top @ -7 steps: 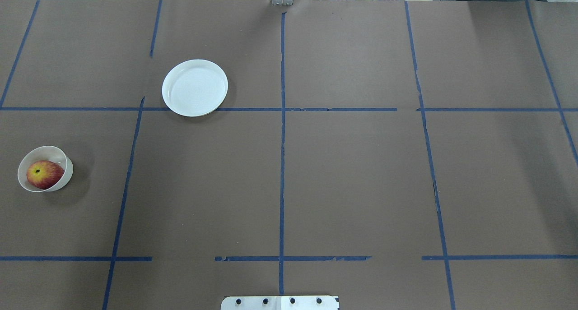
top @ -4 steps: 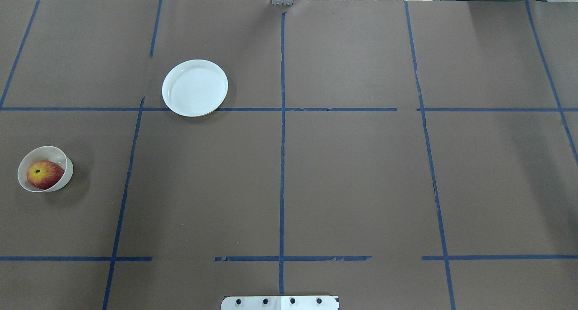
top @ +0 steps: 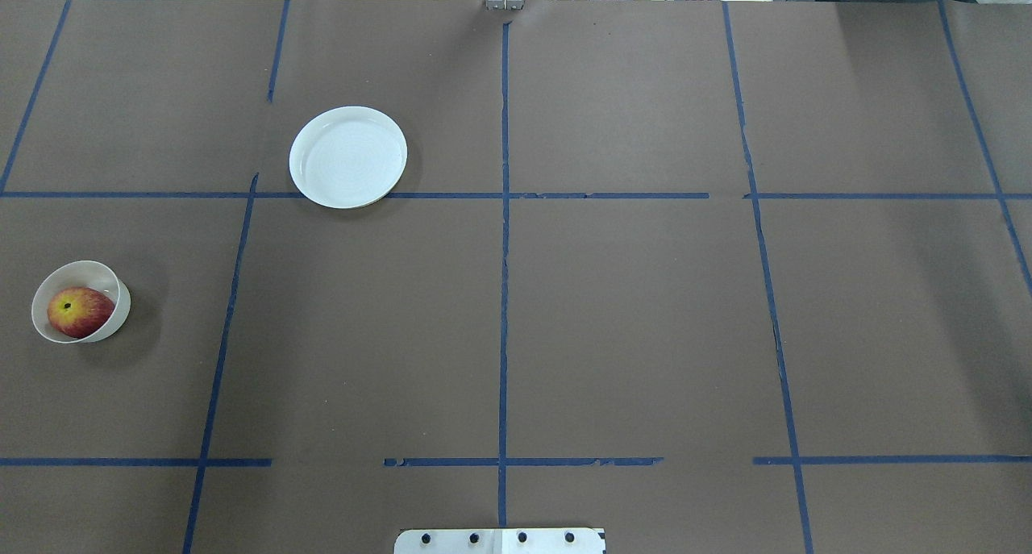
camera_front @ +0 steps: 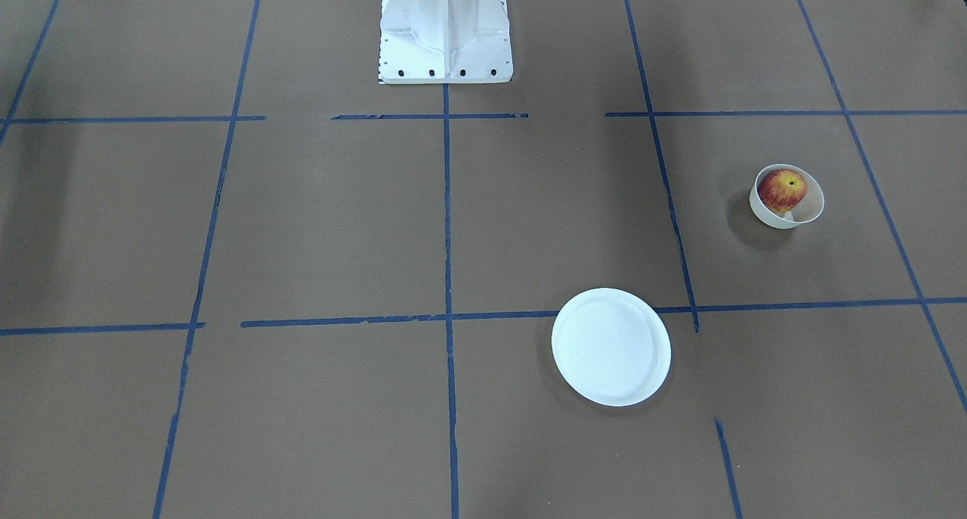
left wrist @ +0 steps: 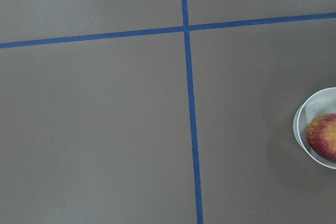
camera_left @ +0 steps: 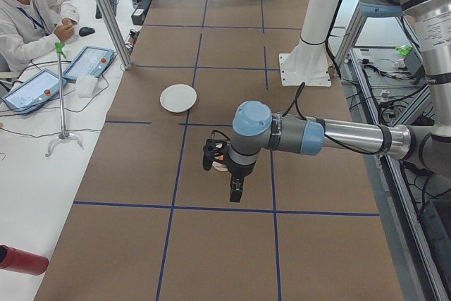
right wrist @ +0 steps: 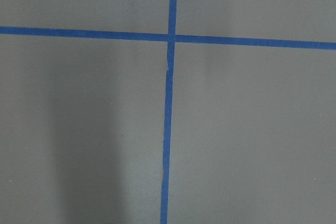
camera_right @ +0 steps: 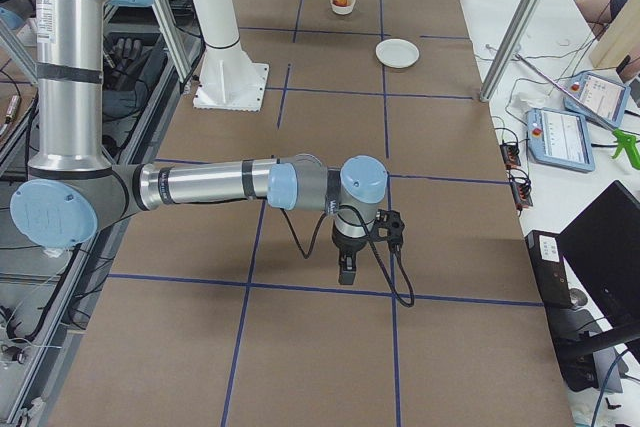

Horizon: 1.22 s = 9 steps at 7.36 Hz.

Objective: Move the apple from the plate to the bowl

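Observation:
The apple (top: 79,312) is red and yellow and lies inside the small cream bowl (top: 121,308) at the table's left side; both also show in the front view, the apple (camera_front: 782,189) in the bowl (camera_front: 767,213). The white plate (top: 348,157) is bare, farther back and to the right of the bowl. The left wrist view shows the apple (left wrist: 323,135) at its right edge. My left gripper (camera_left: 235,192) hangs above the table close to the bowl. My right gripper (camera_right: 347,269) hangs over bare table. I cannot tell whether either is open or shut.
Blue tape lines cross the brown table cover. The robot's white pedestal (camera_front: 444,28) stands at the near middle edge. An operator (camera_left: 28,12) sits with tablets at a side desk beyond the table's far edge. A metal post (camera_left: 106,12) stands there.

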Each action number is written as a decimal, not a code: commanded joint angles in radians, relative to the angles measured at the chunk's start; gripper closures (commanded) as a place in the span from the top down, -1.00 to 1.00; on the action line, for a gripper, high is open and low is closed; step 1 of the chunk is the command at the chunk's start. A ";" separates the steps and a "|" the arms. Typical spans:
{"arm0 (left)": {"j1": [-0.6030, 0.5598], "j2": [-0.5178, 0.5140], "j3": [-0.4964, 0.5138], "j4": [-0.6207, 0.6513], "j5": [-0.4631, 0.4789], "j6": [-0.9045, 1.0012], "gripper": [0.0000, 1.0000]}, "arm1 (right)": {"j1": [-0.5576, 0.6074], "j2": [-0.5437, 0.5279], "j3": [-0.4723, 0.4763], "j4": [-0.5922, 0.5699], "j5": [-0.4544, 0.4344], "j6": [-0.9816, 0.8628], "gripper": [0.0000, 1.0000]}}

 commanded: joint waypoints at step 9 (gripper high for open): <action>-0.046 -0.030 0.134 0.004 -0.002 0.000 1.00 | 0.000 0.000 0.001 0.000 0.000 -0.001 1.00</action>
